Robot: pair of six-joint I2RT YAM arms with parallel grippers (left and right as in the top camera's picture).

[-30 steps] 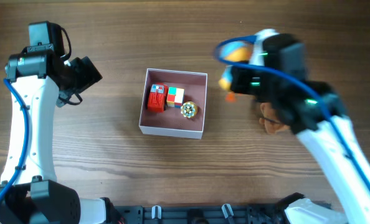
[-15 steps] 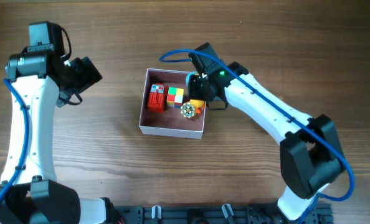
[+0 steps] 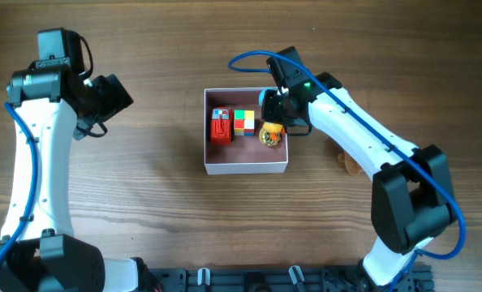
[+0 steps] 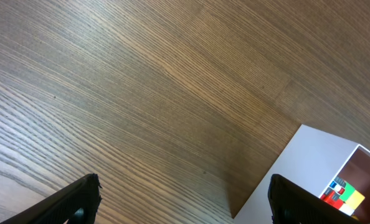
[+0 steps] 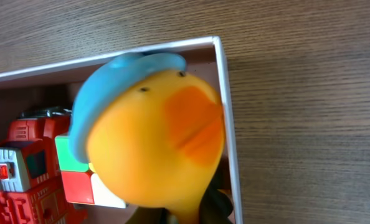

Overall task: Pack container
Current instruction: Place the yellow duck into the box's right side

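Two arms are shown, and only one is at work. The right gripper (image 3: 273, 122) is clamped on a yellow rubber duck with a blue cap (image 5: 147, 143); its fingers are mostly hidden behind the toy, so the grip is judged from how the toy fills the wrist view. The duck hangs over the right side of the container (image 3: 245, 169), a square shallow box with thin white walls and a dusty pink floor, which lies at mid-table between the arms. Inside it already are a red boxy toy fire truck and a multicoloured puzzle cube (image 3: 243, 122), side by side.

**Step in hand (judged):** setting the duck into the free space right of the cube.
- The beak appears pressed against or overlapping the right wall, so a slight shift toward the cube before lowering would keep it off the rim.
- Whether the base has reached the floor cannot be told, so release should wait until it is supported.
- The fingers should part only a little, then lift straight up. The light box would likely slide if the wall is pushed.

**Pose:** the right arm reaches diagonally from the lower right, elbow bent and wrist tipped down over the box. The left arm stands folded at the left, well apart, with the left gripper (image 4: 185, 202) spread and empty above the wooden table (image 4: 141, 93).
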